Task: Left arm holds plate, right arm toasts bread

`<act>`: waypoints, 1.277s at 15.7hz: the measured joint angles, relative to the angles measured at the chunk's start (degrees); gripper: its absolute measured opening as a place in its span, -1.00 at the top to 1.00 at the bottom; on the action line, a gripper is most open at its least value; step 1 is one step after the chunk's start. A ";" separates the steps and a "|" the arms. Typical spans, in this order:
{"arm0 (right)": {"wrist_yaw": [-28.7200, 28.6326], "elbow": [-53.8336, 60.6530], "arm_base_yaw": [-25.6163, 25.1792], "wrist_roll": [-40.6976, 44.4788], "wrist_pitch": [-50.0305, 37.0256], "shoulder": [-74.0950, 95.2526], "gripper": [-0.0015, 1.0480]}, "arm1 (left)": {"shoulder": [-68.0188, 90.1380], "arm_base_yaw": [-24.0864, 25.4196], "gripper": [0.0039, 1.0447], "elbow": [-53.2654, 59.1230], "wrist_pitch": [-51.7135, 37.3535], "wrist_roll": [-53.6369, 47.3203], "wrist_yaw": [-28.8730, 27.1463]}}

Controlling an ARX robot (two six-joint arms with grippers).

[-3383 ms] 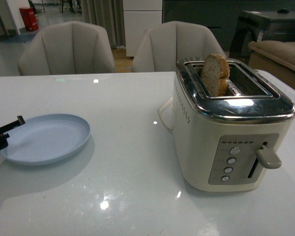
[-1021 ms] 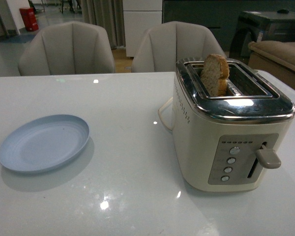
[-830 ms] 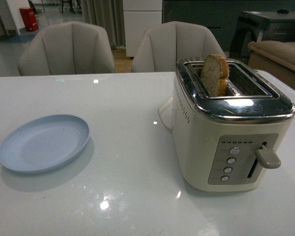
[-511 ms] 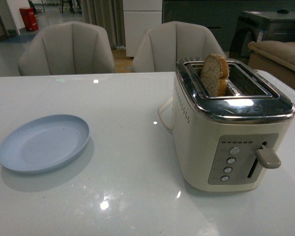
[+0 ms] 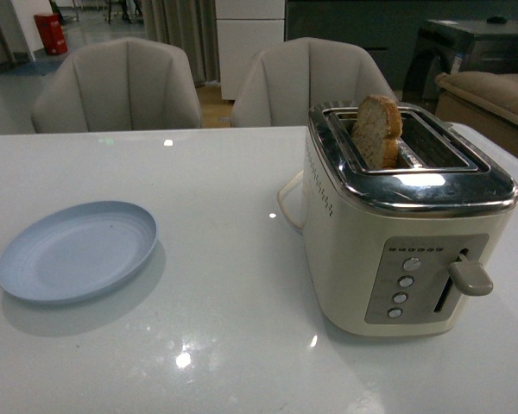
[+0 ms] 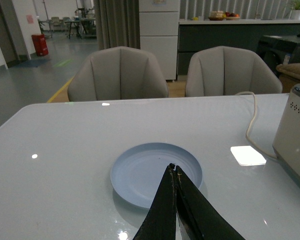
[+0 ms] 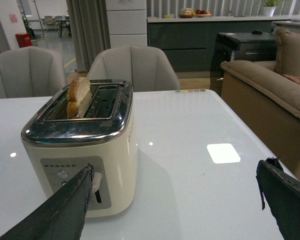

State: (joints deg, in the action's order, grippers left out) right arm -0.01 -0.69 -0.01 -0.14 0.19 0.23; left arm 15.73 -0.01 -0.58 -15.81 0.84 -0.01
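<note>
The pale blue plate [image 5: 76, 250] lies flat on the white table [image 5: 224, 216] at the left, with nothing on it. The bread [image 5: 377, 129] stands upright in the left slot of the cream toaster [image 5: 406, 233], its top half sticking out. Neither arm shows in the front view. In the left wrist view my left gripper [image 6: 173, 167] is shut and empty, its tips hovering in front of the plate [image 6: 140, 170]. In the right wrist view my right gripper [image 7: 174, 172] is wide open and empty, beside the toaster [image 7: 80, 145] with the bread [image 7: 77, 95]; one finger [image 7: 82, 182] overlaps the raised lever.
The toaster's lever [image 5: 471, 278] and a column of buttons [image 5: 404, 280] face me. Its white cable [image 6: 250, 125] loops over the table behind it. Two grey chairs [image 5: 121, 86] stand along the far edge. A sofa [image 7: 270, 90] stands past the table's right side.
At the earliest frame my left gripper was at the plate's left rim in the front view; it has since left that view. The plate has shifted slightly; toaster and bread have not moved.
</note>
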 joint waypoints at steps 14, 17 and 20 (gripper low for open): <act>0.00 0.00 0.00 0.00 0.00 0.00 -0.88 | -15.21 0.00 0.97 -0.04 16.00 0.02 -0.02; 0.00 0.00 0.00 0.00 0.00 0.00 -0.88 | -15.21 0.00 0.25 -0.04 16.00 -0.02 -0.02; 0.00 0.00 0.00 0.00 0.00 0.00 -0.88 | -15.19 0.00 -0.34 -0.04 16.00 -0.02 -0.02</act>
State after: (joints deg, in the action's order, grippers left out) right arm -0.01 -0.69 -0.01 -0.14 0.19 0.23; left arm 0.54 -0.01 -0.62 0.19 0.82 -0.03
